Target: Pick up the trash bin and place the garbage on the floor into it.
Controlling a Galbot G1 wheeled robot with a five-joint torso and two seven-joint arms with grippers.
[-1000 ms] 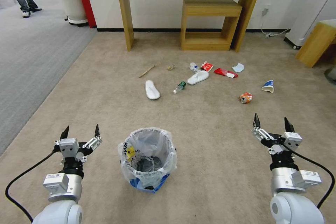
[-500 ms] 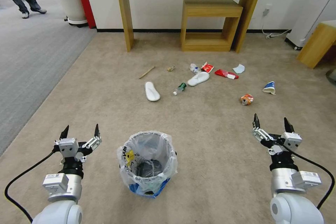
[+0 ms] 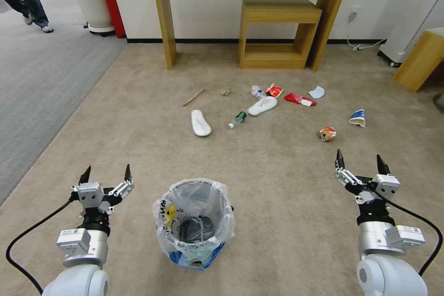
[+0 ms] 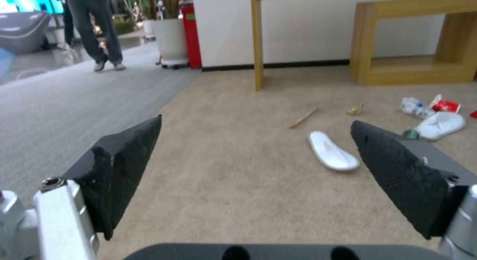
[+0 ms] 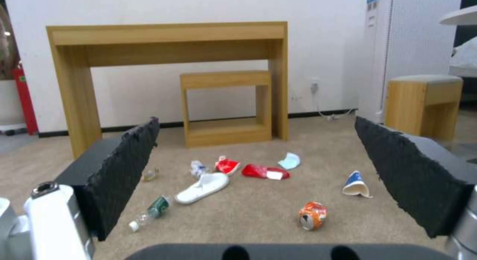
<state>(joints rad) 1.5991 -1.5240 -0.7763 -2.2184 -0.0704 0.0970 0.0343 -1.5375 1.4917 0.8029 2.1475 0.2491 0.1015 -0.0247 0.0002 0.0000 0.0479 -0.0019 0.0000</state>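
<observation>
Both pincers of mine hang empty with fingers spread in the head view: my left gripper (image 3: 106,174) at lower left, my right gripper (image 3: 361,160) at lower right. Between them, bottom centre, the trash bin (image 3: 194,217) stands upright on the carpet (image 3: 277,185), touching neither. Mid-frame lies the garbage: a white slipper (image 3: 200,123), a green-labelled bottle (image 3: 237,119), an orange can (image 3: 327,133).

From my left wrist, open fingers (image 4: 124,167) frame a slipper (image 4: 332,155) and a wooden stick (image 4: 304,117).

From my right wrist, spread fingers (image 5: 412,174) frame the can (image 5: 312,215), a paper cup (image 5: 356,184) and a red wrapper (image 5: 264,171).
</observation>
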